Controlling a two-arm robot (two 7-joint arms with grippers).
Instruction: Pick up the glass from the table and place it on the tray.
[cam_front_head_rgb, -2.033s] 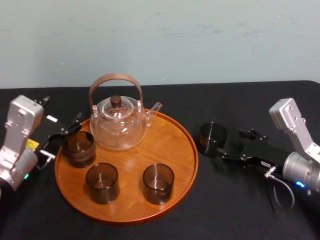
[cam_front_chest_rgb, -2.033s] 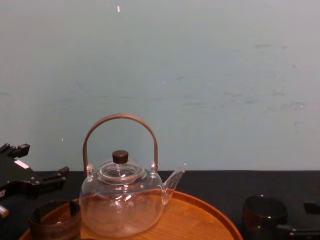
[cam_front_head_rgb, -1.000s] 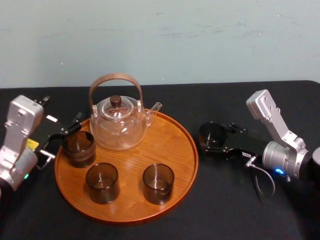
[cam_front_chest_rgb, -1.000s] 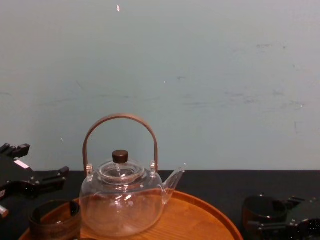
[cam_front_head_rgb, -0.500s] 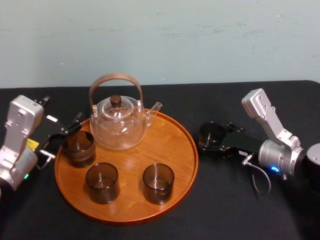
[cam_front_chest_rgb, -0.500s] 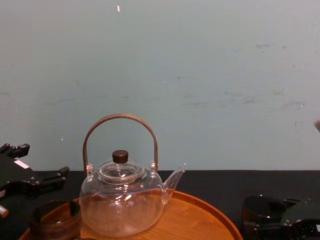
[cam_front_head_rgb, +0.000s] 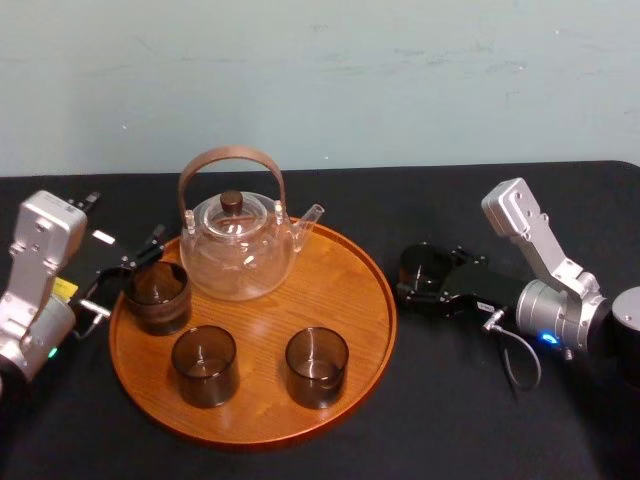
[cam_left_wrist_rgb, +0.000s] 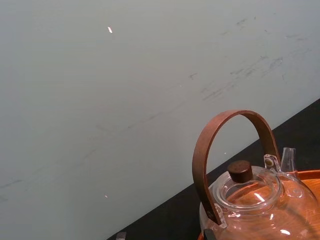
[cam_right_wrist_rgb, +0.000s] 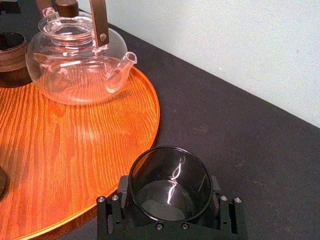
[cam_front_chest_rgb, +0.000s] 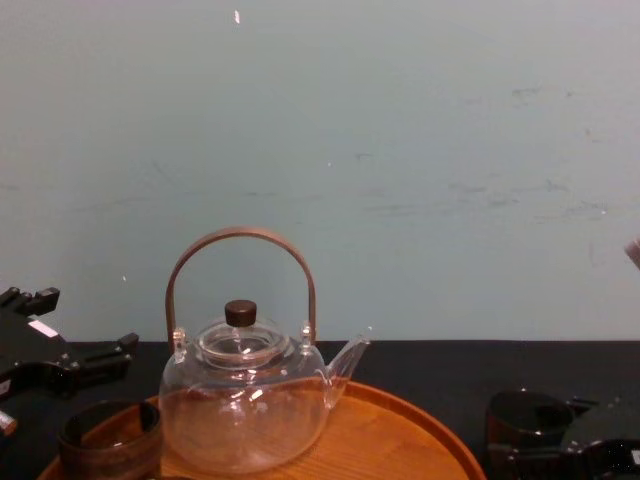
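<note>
**Right gripper clasps glass beside tray**

The glass (cam_front_head_rgb: 422, 266) stands upright on the black table (cam_front_head_rgb: 450, 410), just off the tray (cam_front_head_rgb: 386, 312) between the tray's 2 and 3 o'clock, near the rim but not touching it. The right gripper (cam_front_head_rgb: 421, 280) reaches in low from 3 o'clock. In the right wrist view its two black fingers (cam_right_wrist_rgb: 116, 202) flank the glass (cam_right_wrist_rgb: 170, 181), one on each side, with the pads pressed against the wall near the base; the right gripper (cam_right_wrist_rgb: 170, 207) grasps the glass, whose bottom rests on the cloth. In the chest view the glass (cam_front_chest_rgb: 527, 415) sits at the lower right, level with the tray (cam_front_chest_rgb: 400, 440) rim.

On the tray, the teapot (cam_front_head_rgb: 238, 250) stands at 12 o'clock with its spout toward 2. A banded cup (cam_front_head_rgb: 157, 295) sits at about 9 o'clock, and two tumblers (cam_front_head_rgb: 204, 365) (cam_front_head_rgb: 317, 367) at about 7 and 5.

The left gripper (cam_front_head_rgb: 125, 272) rests parked at the tray's 9 o'clock edge, just beside the cup, its fingers spread apart and grasping nothing.
</note>
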